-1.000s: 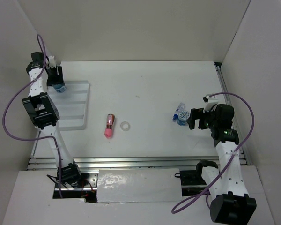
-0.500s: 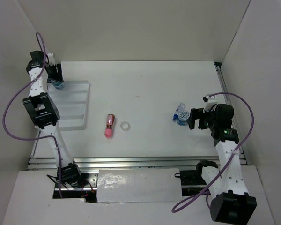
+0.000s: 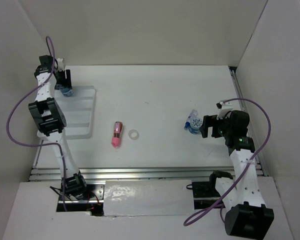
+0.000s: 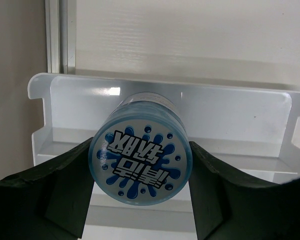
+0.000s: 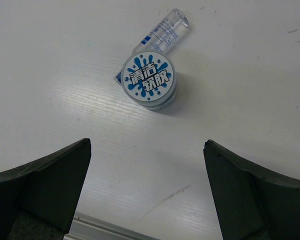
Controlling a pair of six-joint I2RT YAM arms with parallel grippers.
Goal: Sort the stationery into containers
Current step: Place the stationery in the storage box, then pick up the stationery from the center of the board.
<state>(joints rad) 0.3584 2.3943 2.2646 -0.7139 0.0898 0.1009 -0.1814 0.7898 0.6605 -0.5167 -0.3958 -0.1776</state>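
1 blue pot (image 4: 140, 162), clamped in left tool (image 3: 65, 84) at tray (image 4: 230, 107) far-left compartment: seat it upright before releasing. Right tool (image 5: 147, 185), spread wide, hangs to the right of 2nd pot (image 5: 149, 80).

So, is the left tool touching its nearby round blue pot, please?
Touching: left wrist view shows the left tool's fingers against the round blue pot's sides.

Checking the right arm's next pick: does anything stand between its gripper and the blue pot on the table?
Nothing visible does. In the right wrist view, bare table lies between the open right gripper and the blue pot. The clear tube lies close behind the pot, beyond the path.
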